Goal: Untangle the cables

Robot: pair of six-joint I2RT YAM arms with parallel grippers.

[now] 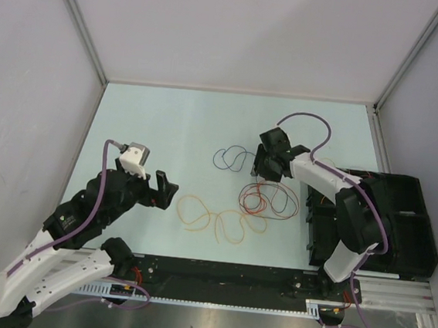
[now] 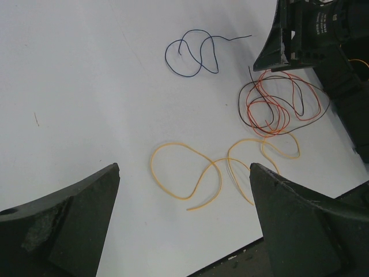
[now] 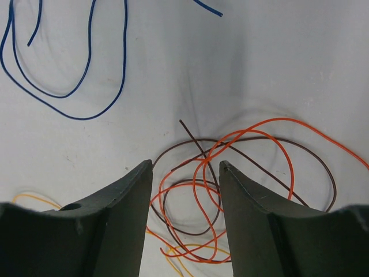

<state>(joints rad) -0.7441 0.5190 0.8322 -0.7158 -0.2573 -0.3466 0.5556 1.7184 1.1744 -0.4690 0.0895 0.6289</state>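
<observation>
The cables lie on the pale table. A dark blue cable (image 1: 231, 159) (image 3: 90, 57) lies apart at the back. The red cable (image 1: 266, 202) (image 3: 287, 151) and the black cable (image 3: 329, 173) loop through each other. The orange-yellow cable (image 1: 217, 220) (image 2: 196, 167) curls nearer the front, one end reaching the red-black tangle. My right gripper (image 1: 263, 170) (image 3: 185, 163) is low over that tangle, its jaws partly closed astride red and black strands with a gap still showing. My left gripper (image 1: 166, 190) (image 2: 184, 166) hovers wide open, left of the orange-yellow cable, holding nothing.
A black bin (image 1: 400, 220) stands at the right edge of the table, behind the right arm. Purple hoses run along both arms. Grey walls close in the back and sides. The table's black front rail (image 2: 242, 257) shows under the left gripper.
</observation>
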